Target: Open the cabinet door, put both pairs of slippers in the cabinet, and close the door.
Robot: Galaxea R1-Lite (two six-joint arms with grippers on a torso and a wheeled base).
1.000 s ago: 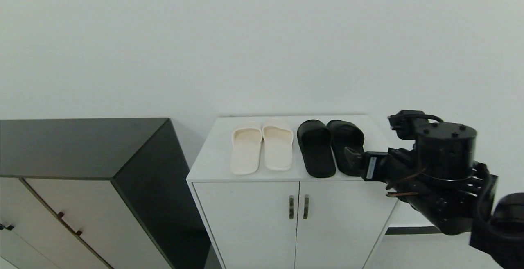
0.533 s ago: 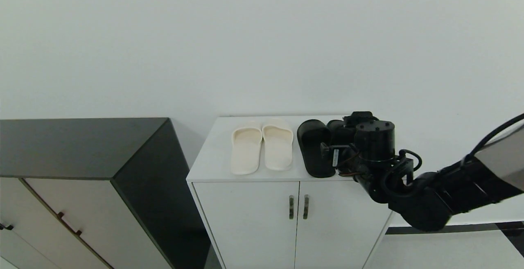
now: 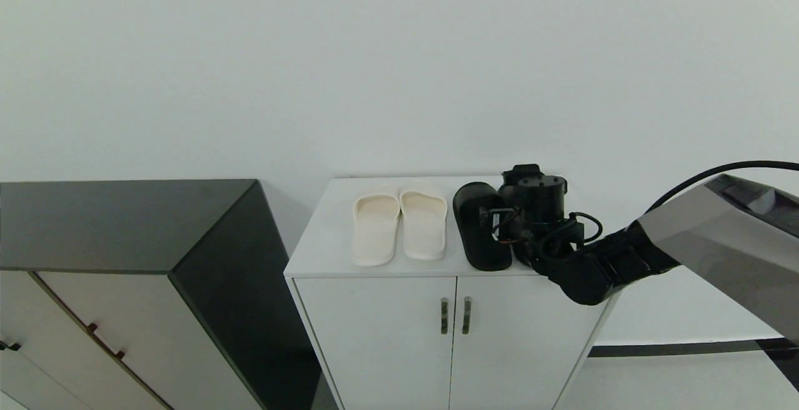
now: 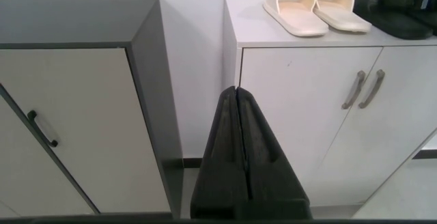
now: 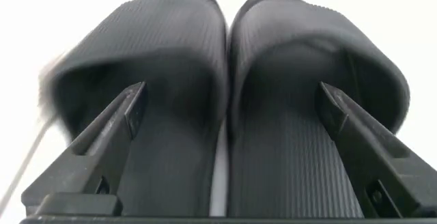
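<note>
The white cabinet [image 3: 374,341] stands with both doors still shut, a dark cabinet [image 3: 125,229] beside it. On its top lie the cream slippers [image 3: 376,226] and, next to them, the black slippers [image 3: 480,226]. The right gripper [image 5: 232,94] is spread wide, one finger on each outer side of the black pair. It looks set to pinch them together, which calls for a square, even squeeze. The left gripper [image 4: 237,94], clenched on nothing, hangs low facing the handles [image 3: 454,315], and a door needs pulling open first.
</note>
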